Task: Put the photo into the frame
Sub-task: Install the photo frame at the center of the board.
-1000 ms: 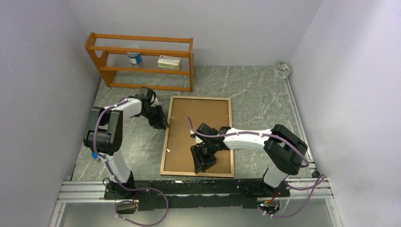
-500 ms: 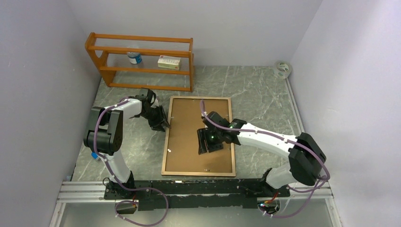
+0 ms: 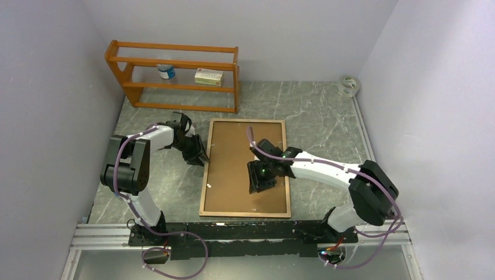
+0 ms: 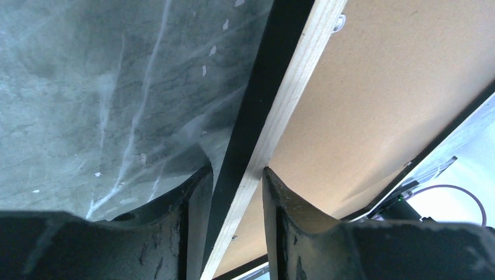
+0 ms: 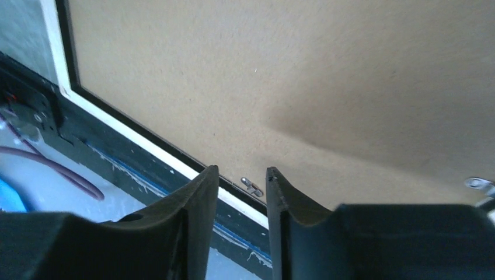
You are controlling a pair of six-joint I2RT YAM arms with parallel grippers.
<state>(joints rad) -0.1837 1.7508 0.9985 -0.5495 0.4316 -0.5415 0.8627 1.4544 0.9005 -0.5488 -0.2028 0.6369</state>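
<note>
A: Frame, where is it?
B: The frame point(image 3: 233, 214) lies flat on the worktop point(image 3: 321, 128), centre, between the two arms. Its light wood reverse faces up and its long sides run away from the bases. A brown backing board point(image 3: 239, 146) fills the opening.

A: Left gripper?
B: The left gripper point(image 3: 201, 158) is at the frame's left rail, about mid-length, slightly toward the far end. In the wrist view its fingers point(image 4: 195, 198) straddle the rail. One is on the black outer side, the other on the board side. The rail takes up most of the gap. Clamped or just close, cannot tell.

A: Right one?
B: The right gripper point(image 3: 258, 185) is over the backing board, right of centre, in the near half. Its fingers point(image 5: 198, 198) are spread a little with nothing between them. Board and near rail show through the gap. A small metal tab point(image 5: 252, 186) sits at the board's near edge, just past the tips. Whether the tips touch the board, cannot tell.

A: Anything else in shot?
B: An orange-brown shelf rack point(image 3: 175, 87) stands at the far left of the worktop, near the frame's far-left corner but apart from it. A bottle point(image 3: 166, 71) and a small box point(image 3: 209, 77) stand on it. A tape roll point(image 3: 348, 86) lies at the far right corner, well apart from the frame.
</note>
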